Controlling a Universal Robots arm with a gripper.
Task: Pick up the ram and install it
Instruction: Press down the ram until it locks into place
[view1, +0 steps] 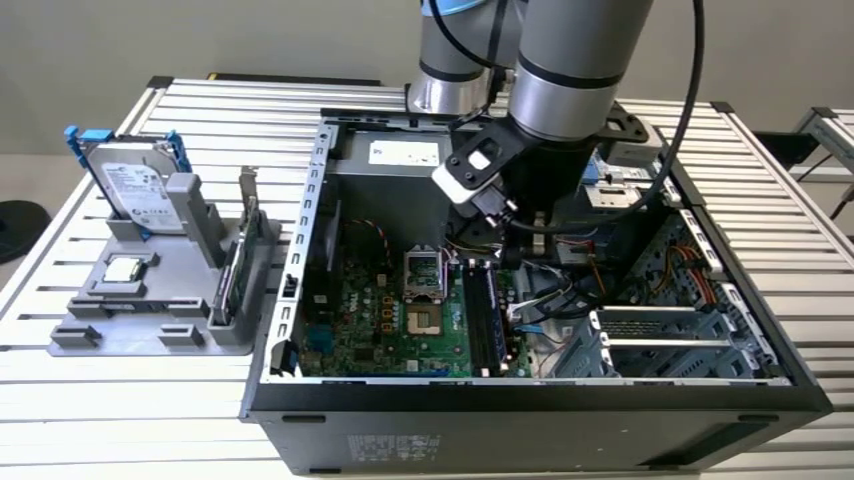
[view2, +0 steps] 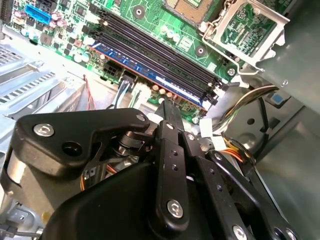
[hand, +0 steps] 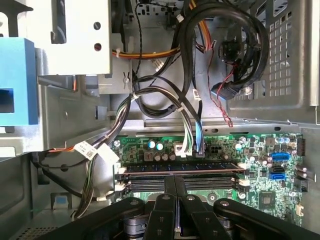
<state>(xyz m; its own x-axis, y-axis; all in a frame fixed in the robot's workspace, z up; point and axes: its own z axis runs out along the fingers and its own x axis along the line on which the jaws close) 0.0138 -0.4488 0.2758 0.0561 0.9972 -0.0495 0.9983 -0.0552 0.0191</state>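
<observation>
The ram (view2: 150, 71) is a long thin stick with a bluish edge, standing in one of the black motherboard slots (view2: 150, 52); in the first wrist view the ram (hand: 200, 169) lies across the board just beyond my fingertips. My gripper (view2: 167, 106) hangs directly over the stick's middle with its two fingers pressed together, tips at or just above its top edge. I cannot tell whether they touch it. In the exterior view my gripper (view1: 487, 245) reaches down into the open computer case (view1: 300, 300) above the slots (view1: 483, 315).
Bundles of cables (hand: 165, 100) and drive cages crowd the case beside the slots. The CPU socket (view1: 424, 290) sits on the other side of them. Outside the case, on the exterior view's left, a grey holder (view1: 147, 320) carries a hard drive (view1: 134, 185) and an upright card (view1: 247, 230).
</observation>
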